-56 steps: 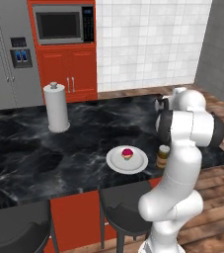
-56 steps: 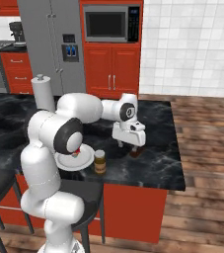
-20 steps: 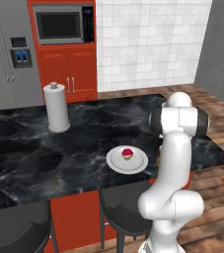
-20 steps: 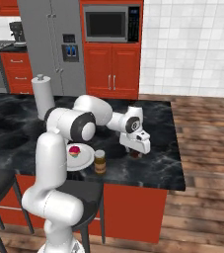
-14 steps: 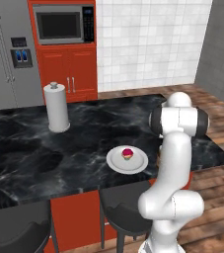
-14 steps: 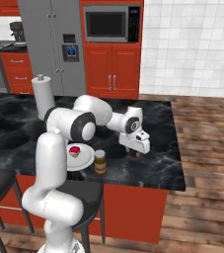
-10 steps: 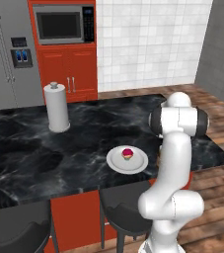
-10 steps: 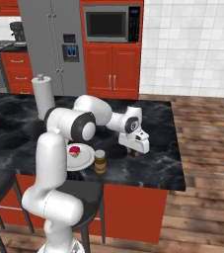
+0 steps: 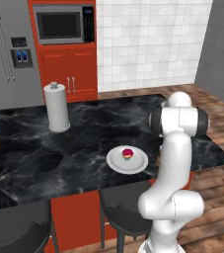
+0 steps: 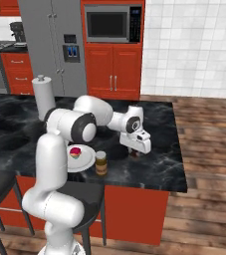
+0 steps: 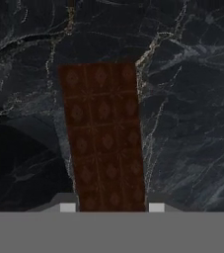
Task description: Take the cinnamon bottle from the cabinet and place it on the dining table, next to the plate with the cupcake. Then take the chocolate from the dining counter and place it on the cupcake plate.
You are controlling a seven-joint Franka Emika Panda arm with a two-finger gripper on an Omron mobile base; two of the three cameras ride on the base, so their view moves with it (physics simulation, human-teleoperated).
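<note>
The gripper [image 10: 134, 153] is low over the black marble dining counter [image 10: 159, 164], to the right of the cinnamon bottle [image 10: 101, 163]. In the hand view its fingertips [image 11: 67, 207] sit on either side of the chocolate [image 11: 105, 141] bar lying flat on the counter, closed on its near end. The bottle stands just right of the plate [image 9: 114, 162] holding the cupcake [image 9: 127, 153].

We see a white paper towel roll [image 9: 57, 107] standing upright on the black marble counter [image 9: 29, 153] — well apart from its edge. Behind stand a microwave [image 9: 60, 24], red cabinets [image 10: 114, 71] and a grey fridge [image 10: 64, 49]; two dark stools [image 9: 17, 231] sit below.
</note>
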